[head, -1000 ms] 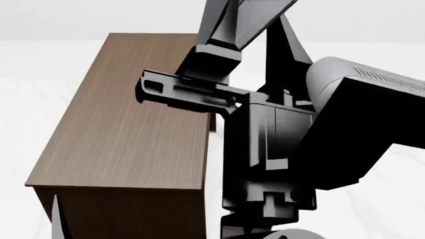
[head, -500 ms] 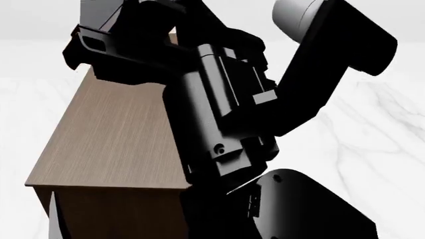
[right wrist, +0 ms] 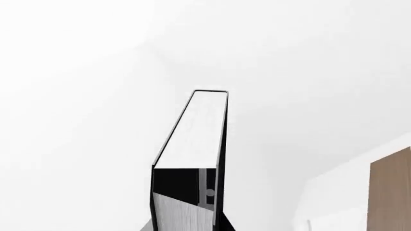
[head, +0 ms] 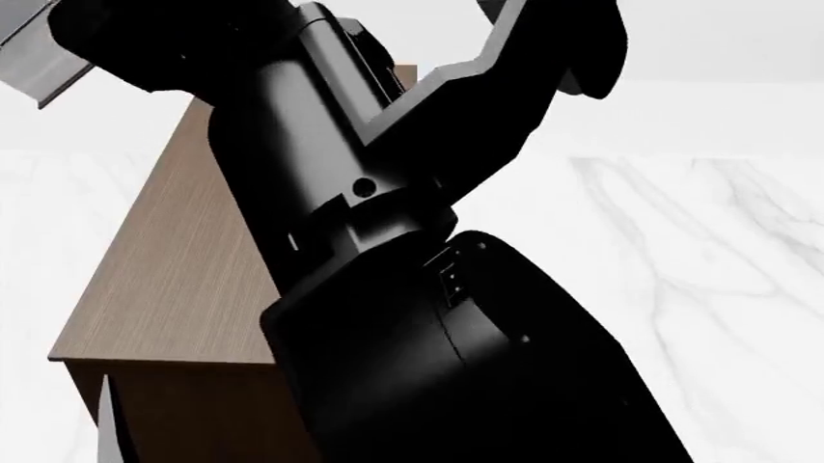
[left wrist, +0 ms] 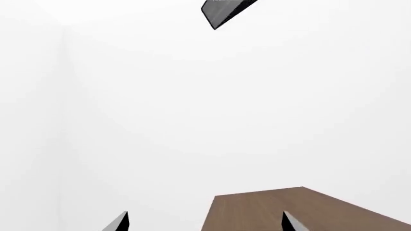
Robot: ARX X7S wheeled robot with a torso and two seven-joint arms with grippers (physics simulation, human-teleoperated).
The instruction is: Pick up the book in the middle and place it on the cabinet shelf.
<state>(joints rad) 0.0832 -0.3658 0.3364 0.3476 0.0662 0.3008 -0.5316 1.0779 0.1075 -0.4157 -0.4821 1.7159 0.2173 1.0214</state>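
the book [right wrist: 192, 159] is sitting in the middle of the right wrist view, running from the lower centre up toward the middle of the frame, white page edges facing the camera and a dark cover framing them. it is sticking straight out from the right gripper [right wrist: 186, 226], whose fingers are themselves cut off at the bottom edge; judging by how the book is hanging against blank wall with nothing under it, the pincer is pinching the book, gripped at the near end so the long body is projecting ahead for setting down.

in the head view the right arm [head: 386, 241] is filling most of the frame as a black mass, and a grey-white corner of the book [head: 33, 63] is poking out at the upper left, high above the cabinet shelf [head: 168, 280], whose lighter brown top is showing along the left side. the book is being carried high, probably so it clears the cabinet edge before coming down; it is not yet resting on the top.

in the left wrist view the left gripper [left wrist: 205, 224] is showing two finger tips at the bottom edge, spread well apart with nothing between them, and the cabinet top is lying at the lower right. a dark corner of the book is appearing at the top centre.
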